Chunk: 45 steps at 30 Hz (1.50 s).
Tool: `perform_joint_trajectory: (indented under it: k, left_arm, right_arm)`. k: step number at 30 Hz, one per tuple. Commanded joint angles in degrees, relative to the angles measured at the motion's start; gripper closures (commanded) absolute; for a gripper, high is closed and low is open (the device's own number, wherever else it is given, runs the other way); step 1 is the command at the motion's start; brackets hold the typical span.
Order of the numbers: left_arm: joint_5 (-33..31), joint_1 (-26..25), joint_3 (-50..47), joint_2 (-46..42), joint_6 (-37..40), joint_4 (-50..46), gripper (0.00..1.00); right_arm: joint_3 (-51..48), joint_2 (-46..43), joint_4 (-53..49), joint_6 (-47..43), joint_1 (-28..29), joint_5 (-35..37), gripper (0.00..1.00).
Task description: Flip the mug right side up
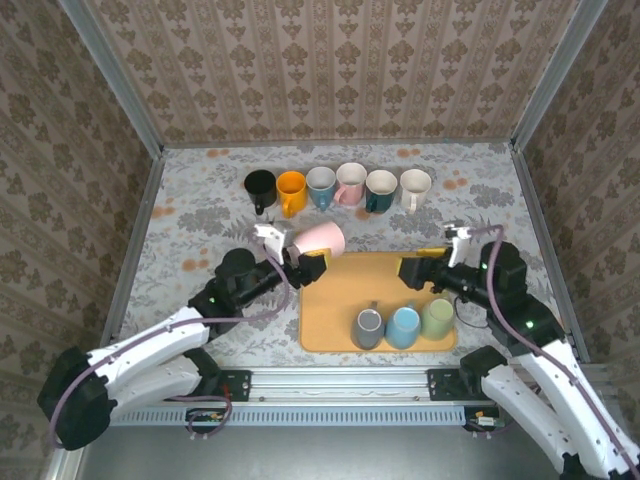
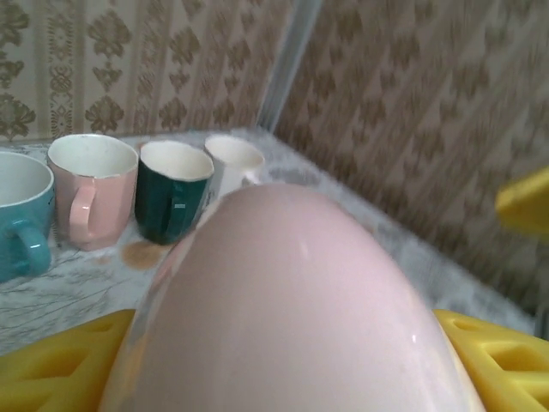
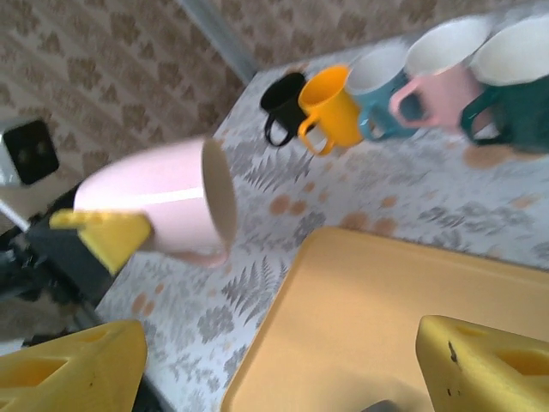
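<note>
A pale pink mug (image 1: pixel 322 238) hangs in the air on its side just off the tray's far left corner, its mouth facing right. My left gripper (image 1: pixel 300 256) is shut on its body. From the left wrist the mug (image 2: pixel 283 292) bulges up between my yellow fingers (image 2: pixel 51 365). From the right wrist the mug (image 3: pixel 154 202) shows its open rim, with the handle underneath. My right gripper (image 1: pixel 414 268) stands open over the tray, to the mug's right and apart from it, nothing between its fingers (image 3: pixel 480 369).
An orange tray (image 1: pixel 335 300) carries three upside-down mugs along its near edge: grey (image 1: pixel 369 328), blue (image 1: pixel 403 326), green (image 1: pixel 438 318). Several upright mugs stand in a row at the back, from black (image 1: pixel 259 185) to white (image 1: pixel 414 187). Patterned walls enclose the table.
</note>
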Motion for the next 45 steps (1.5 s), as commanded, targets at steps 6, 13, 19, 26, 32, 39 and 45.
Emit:
perform_joint_trajectory:
  k: [6, 13, 19, 26, 32, 39, 45]
  left_arm:
    - [-5.20, 0.29, -1.60, 5.40, -29.72, 40.20, 0.61]
    - [-5.03, -0.43, -2.11, 2.06, -32.61, 40.20, 0.62]
    - [-6.04, -0.62, -3.47, 0.18, -35.76, 40.03, 0.63]
    - [-6.55, -1.29, -3.51, -0.75, -35.88, 39.96, 0.63]
    - [-6.07, -2.96, -2.55, 0.45, -35.92, 39.94, 0.63]
    - [-5.86, -4.40, -1.79, 0.92, -35.50, 39.81, 0.62]
    - [-5.60, -5.43, -1.75, 1.16, -35.05, 37.23, 0.59]
  right_arm:
    - [-2.03, 7.44, 19.18, 8.00, 7.14, -4.64, 0.14]
    - [-5.14, 18.95, 47.20, 23.95, 7.22, -18.41, 0.15]
    - [-2.39, 25.06, 54.29, 25.27, 10.30, -21.17, 0.15]
    - [-0.76, 29.02, 61.61, 27.21, 13.09, -22.52, 0.15]
    - [1.83, 30.67, 56.46, 23.90, 13.56, -20.26, 0.16]
    - [2.20, 34.10, 61.33, 26.25, 13.72, -20.54, 0.20]
    - [2.37, 34.84, 64.56, 27.83, 14.15, -21.27, 0.45]
